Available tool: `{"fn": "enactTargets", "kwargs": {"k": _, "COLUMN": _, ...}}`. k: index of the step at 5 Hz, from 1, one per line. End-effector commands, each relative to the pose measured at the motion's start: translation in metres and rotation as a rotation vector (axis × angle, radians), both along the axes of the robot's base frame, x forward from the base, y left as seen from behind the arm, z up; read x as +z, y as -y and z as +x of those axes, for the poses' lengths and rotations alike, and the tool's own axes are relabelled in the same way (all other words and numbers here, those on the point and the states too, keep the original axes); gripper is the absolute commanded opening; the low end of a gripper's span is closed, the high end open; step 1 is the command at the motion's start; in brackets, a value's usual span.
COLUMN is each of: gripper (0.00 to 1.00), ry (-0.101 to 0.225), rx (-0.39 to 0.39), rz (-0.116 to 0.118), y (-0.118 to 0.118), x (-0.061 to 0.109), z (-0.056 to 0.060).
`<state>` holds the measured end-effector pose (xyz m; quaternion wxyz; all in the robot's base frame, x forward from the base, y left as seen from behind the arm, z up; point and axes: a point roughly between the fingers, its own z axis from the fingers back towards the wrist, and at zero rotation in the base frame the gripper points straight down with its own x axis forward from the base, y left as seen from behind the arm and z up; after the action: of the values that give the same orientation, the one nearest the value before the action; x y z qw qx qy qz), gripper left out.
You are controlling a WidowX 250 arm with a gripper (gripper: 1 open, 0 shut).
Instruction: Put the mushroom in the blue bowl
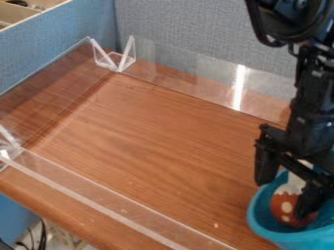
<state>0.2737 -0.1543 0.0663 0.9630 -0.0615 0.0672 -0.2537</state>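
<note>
The blue bowl sits at the bottom right corner of the wooden table, partly cut off by the picture's edge. Inside it lies the mushroom, its orange-brown cap and pale stem showing between the black fingers. My gripper hangs straight down just above the bowl, open, with its fingers apart on either side of the mushroom and not gripping it. The black arm rises from it toward the top right.
A clear acrylic wall fences the brown wooden table along the back, left and front edges. A blue fabric partition stands behind. A light wooden box shows at the top left.
</note>
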Motion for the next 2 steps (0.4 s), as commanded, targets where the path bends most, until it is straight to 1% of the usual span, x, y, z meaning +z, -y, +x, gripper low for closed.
{"fn": "enactTargets", "kwargs": {"k": 1, "gripper": 1.00, "ry": 0.065, "rx": 0.016, "rz": -0.026, "y": -0.0052, "x": 0.0235, "z": 0.0038}}
{"fn": "enactTargets", "kwargs": {"k": 2, "gripper": 1.00, "ry": 0.070, "rx": 0.028, "rz": -0.022, "y": -0.0098, "x": 0.0278, "z": 0.0029}}
